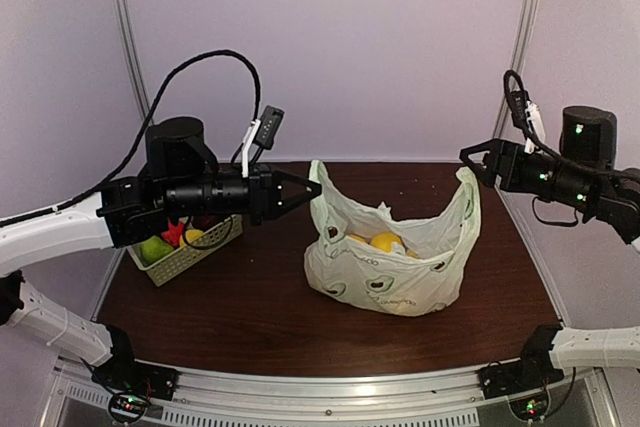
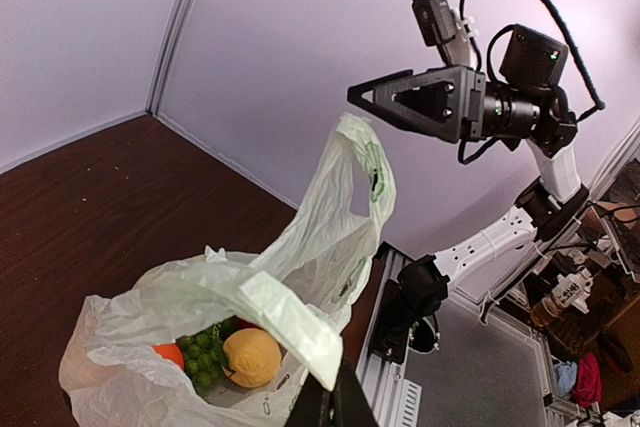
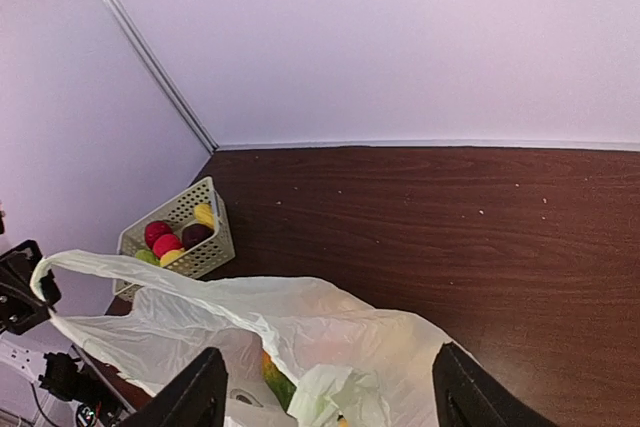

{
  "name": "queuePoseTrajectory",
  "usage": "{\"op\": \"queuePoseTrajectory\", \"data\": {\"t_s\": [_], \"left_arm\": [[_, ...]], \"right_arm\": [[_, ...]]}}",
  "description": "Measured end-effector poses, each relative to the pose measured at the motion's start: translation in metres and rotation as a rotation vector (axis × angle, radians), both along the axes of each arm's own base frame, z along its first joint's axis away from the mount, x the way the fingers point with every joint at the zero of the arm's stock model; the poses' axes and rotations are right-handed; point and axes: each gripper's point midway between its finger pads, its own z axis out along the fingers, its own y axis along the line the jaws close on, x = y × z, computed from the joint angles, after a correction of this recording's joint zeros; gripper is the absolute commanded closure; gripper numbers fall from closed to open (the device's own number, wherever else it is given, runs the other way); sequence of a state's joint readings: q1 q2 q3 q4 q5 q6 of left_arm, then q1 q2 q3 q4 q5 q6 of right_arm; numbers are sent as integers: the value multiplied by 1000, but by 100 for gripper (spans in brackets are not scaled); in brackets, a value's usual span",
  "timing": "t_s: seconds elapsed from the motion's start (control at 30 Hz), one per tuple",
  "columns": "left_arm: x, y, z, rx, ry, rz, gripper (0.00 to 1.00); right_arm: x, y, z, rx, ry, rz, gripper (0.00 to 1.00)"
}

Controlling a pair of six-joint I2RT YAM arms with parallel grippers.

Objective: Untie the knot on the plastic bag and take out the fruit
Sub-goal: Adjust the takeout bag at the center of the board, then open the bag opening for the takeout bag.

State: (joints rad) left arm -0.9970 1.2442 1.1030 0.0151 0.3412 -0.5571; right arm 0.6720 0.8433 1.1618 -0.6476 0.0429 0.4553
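Note:
The plastic bag (image 1: 400,287) stands open mid-table, its two loop handles pulled apart, and no knot shows. My left gripper (image 1: 314,187) is shut on the left handle (image 2: 290,322) and holds it up; its fingertips (image 2: 335,402) show at the bottom of the left wrist view. My right gripper (image 1: 472,159) is open at the raised right handle (image 1: 466,187), fingers wide apart over the bag (image 3: 330,327); I cannot tell if a finger touches it. Fruit lies inside: a yellow round one (image 2: 250,357), green grapes (image 2: 205,352), an orange one (image 2: 168,355), also seen from above (image 1: 387,241).
A pale slotted basket (image 1: 190,257) stands at the table's left, under my left arm, holding a green pear (image 1: 153,247) and red, yellow and dark pieces (image 3: 175,237). Bare brown table (image 3: 450,217) lies behind and in front of the bag. Frame posts stand at the back corners.

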Motion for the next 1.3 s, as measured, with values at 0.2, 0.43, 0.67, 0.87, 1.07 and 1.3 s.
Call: {"op": "queuePoseTrajectory", "data": {"t_s": [0.2, 0.43, 0.67, 0.87, 1.07, 1.3], "left_arm": [[1, 1, -3, 1, 9, 13, 100], [3, 2, -4, 4, 11, 26, 100], [2, 2, -5, 7, 12, 34, 100], [3, 6, -4, 13, 13, 54, 100], [3, 12, 2, 5, 5, 74, 100], [3, 17, -4, 19, 10, 90, 100]], "right_arm": [[-19, 37, 32, 3, -58, 221, 42], [-42, 100, 45, -50, -68, 467, 50], [-41, 160, -1, -181, 36, 557, 60], [-23, 189, -76, -315, 186, 539, 62], [-32, 194, -123, -378, 270, 553, 66], [-24, 184, -166, -427, 335, 471, 23]]}}
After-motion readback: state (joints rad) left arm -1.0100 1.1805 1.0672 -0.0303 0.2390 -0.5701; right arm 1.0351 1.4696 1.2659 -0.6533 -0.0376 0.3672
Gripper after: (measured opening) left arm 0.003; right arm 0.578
